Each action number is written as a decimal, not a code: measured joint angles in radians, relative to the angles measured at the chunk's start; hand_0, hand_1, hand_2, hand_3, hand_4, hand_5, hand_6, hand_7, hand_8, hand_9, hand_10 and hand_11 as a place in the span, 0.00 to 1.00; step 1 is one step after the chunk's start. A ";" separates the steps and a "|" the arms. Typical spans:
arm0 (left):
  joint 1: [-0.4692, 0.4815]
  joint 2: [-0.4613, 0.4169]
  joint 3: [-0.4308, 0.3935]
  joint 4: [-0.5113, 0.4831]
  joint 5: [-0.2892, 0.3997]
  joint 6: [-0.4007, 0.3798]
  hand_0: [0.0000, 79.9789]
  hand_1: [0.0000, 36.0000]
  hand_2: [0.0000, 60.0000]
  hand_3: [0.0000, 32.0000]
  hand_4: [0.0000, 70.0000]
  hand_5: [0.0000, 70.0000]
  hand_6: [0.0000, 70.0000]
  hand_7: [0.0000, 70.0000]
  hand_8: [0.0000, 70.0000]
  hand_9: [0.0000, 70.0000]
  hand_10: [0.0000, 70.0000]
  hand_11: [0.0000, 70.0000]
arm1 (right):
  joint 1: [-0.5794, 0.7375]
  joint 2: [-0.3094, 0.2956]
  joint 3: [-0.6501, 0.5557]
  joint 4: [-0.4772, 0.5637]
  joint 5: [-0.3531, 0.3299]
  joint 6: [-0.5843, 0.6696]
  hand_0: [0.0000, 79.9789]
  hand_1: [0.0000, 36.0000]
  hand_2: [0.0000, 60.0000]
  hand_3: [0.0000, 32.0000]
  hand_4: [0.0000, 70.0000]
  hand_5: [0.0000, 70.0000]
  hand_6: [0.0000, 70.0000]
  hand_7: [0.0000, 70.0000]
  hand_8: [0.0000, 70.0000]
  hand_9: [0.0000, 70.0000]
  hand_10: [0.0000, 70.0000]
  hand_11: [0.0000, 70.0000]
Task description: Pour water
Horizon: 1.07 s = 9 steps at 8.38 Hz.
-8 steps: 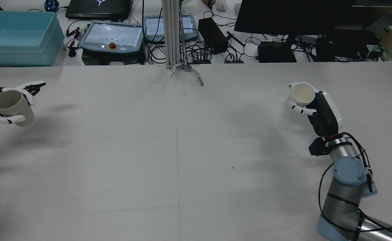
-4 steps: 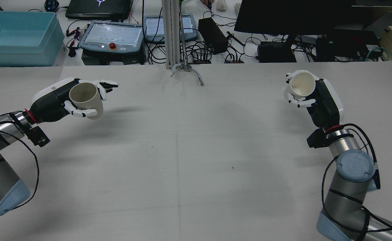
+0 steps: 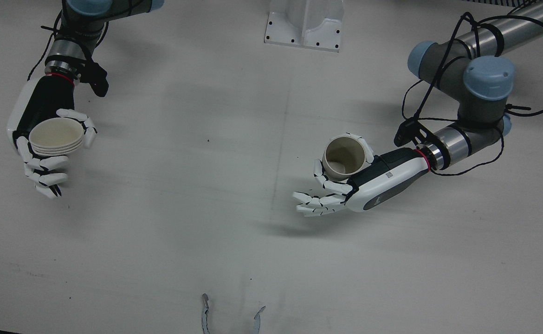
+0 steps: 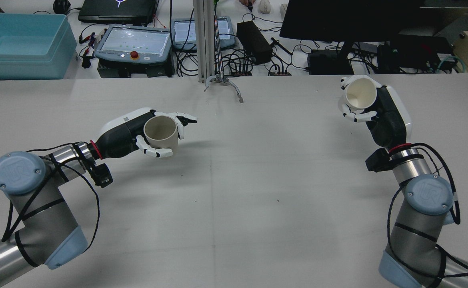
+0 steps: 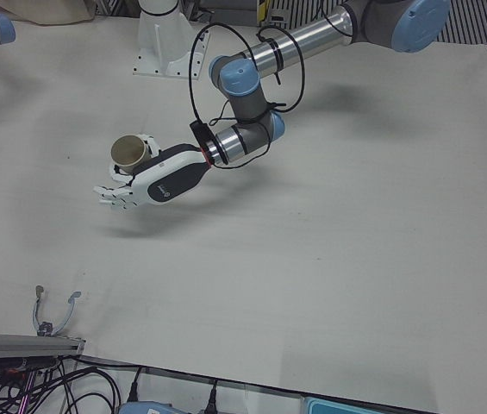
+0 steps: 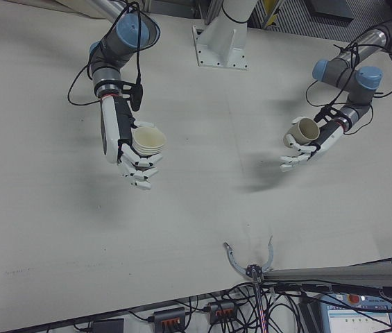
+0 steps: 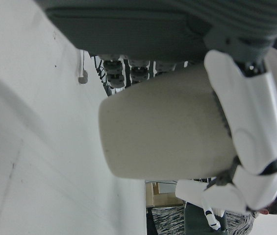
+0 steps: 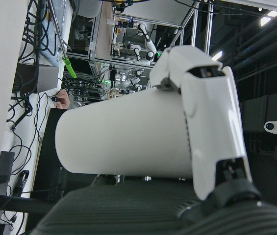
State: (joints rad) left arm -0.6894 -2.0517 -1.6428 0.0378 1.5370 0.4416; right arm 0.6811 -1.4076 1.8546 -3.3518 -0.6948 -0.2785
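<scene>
Overhead, two cups show above the table (image 3: pixel 234 241), a beige cup (image 3: pixel 343 157) clasped by the left hand (image 3: pixel 345 185) with some fingers (image 3: pixel 315 204) spread, a white cup (image 3: pixel 57 135) gripped by the right hand (image 3: pixel 44 144), while from behind both sit upright and well apart.

the beige cup (image 7: pixel 167 129) in the left hand view has its rim hidden behind a white finger (image 7: pixel 248 117). the white cup (image 8: pixel 123 132) in the right hand view is likewise covered at its mouth. whether either holds water cannot be told.
</scene>
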 measured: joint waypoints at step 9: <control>0.124 -0.102 0.038 0.038 -0.002 0.041 0.62 0.78 1.00 0.00 1.00 0.72 0.27 0.29 0.17 0.17 0.10 0.16 | -0.076 0.252 0.285 -0.020 -0.053 -0.987 0.87 1.00 1.00 0.00 0.54 1.00 0.36 0.65 0.15 0.25 0.14 0.26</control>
State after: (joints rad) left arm -0.5656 -2.1539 -1.6047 0.0759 1.5355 0.4822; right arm 0.6054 -1.1561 2.1397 -3.3715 -0.7475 -1.2652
